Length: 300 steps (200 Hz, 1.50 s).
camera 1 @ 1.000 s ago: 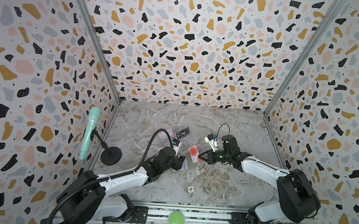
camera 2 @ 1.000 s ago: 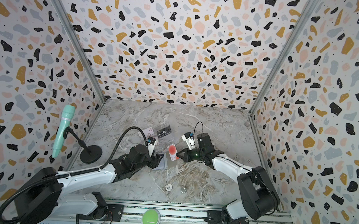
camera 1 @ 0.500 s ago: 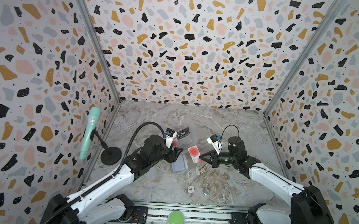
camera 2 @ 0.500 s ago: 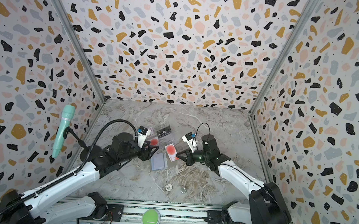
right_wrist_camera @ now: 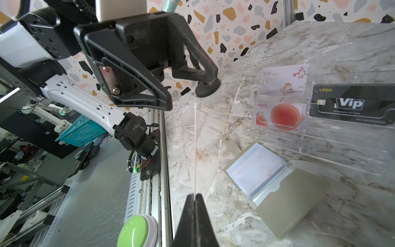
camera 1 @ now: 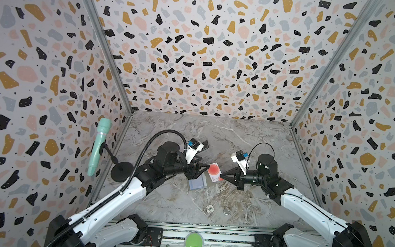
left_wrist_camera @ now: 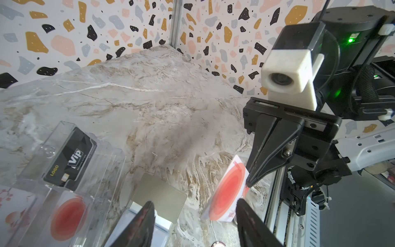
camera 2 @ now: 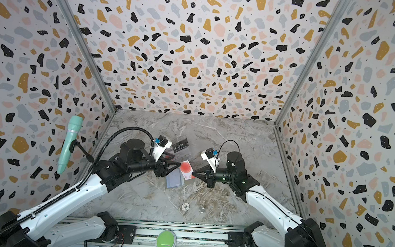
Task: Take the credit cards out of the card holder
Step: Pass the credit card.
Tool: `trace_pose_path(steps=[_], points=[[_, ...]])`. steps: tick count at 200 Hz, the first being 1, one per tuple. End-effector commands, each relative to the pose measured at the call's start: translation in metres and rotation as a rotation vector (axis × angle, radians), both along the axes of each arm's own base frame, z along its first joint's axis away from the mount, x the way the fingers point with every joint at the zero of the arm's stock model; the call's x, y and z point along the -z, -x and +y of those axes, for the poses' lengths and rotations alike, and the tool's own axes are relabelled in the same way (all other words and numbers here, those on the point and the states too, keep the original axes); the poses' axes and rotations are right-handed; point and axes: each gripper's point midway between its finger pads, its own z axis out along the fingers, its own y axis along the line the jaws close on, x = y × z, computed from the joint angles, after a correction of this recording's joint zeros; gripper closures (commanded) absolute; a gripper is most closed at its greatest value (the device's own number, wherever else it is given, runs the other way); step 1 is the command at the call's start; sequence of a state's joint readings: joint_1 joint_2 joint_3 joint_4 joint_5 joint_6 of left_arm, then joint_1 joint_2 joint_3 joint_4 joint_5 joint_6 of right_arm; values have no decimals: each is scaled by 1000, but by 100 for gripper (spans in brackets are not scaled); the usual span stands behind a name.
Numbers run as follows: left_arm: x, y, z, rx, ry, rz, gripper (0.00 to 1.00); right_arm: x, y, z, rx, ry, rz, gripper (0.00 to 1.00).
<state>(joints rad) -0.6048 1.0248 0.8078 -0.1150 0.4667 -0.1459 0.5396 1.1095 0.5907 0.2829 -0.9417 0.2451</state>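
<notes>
Low at the bottom centre of both top views sits the green button (camera 1: pixel 193 243) on the rail. Just above it on the bench (camera 1: pixel 161 205) I see a chip (camera 1: pixel 209 208) and a coin (camera 1: pixel 227 212), near each other but apart.

Higher, at frame centre, the holder (camera 1: pixel 196 183) lies open and flat on the bench, pale blue inside up. The right wrist view shows a pale card (right_wrist_camera: pixel 256 166) still tucked in its pocket.

Right above the holder my two tools face each other, tips close. My right tool (camera 1: pixel 222 176), reaching from the right of the frame, is clamped on one corner of the red card (camera 1: pixel 213 170). The card is held tilted in the air, and its low edge is clear of the bench. My left tool (camera 1: pixel 203 171), reaching from the left, has its jaws spread with nothing gripped. One of its fingertips (left_wrist_camera: pixel 245 222) is close to the red card.

Further up the frame, the VIP card (camera 2: pixel 180 146) sits in the clear tray (right_wrist_camera: pixel 342 154). The right wrist view also shows a second red card (right_wrist_camera: pixel 282 116) in the tray and a blossom card (right_wrist_camera: pixel 284 79) at its far side.

At the left of the frame, a mint mic (camera 1: pixel 98 145) stands on its stand by the wall.
</notes>
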Motion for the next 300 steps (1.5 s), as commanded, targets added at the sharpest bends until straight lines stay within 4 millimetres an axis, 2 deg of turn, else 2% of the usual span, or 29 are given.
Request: trace_pose_path(steps=[1, 30, 59, 83, 129, 174, 225, 242, 257, 267, 278, 287, 300], points=[[-25, 1, -2, 2, 133, -42, 39, -27, 4, 3, -23, -104, -43, 100], [-31, 2, 5, -32, 236, -35, 41, -44, 2, 1, -12, -172, -62, 100], [-42, 17, -1, 51, 366, -23, 43, -59, 3, 2, -26, -241, -68, 100], [-52, 27, -5, 117, 461, -19, 49, -65, 2, 3, -36, -288, -55, 100], [-61, 35, -9, 186, 557, -8, 58, -66, 3, 10, -66, -312, -31, 100], [-60, 38, -10, 211, 580, -1, 78, -67, 0, 14, -63, -321, -13, 100], [-60, 39, -10, 217, 599, 0, 91, -63, -4, 19, -72, -320, 27, 100], [-57, 38, -11, 215, 596, 5, 100, -59, -8, 21, -68, -292, 38, 100], [-54, 36, -12, 207, 591, 15, 100, -55, -11, 22, -50, -258, 38, 100], [-52, 35, -13, 209, 579, 21, 100, -53, -14, 22, -36, -228, 26, 91], [-46, 32, -16, 205, 529, 29, 100, -48, -19, 21, -6, -168, 5, 73], [-35, 27, -19, 194, 431, 37, 100, -45, -24, 18, 35, -100, -25, 55], [-11, 24, -18, 188, 225, 59, 100, -46, -31, 9, 114, -16, -87, 37]])
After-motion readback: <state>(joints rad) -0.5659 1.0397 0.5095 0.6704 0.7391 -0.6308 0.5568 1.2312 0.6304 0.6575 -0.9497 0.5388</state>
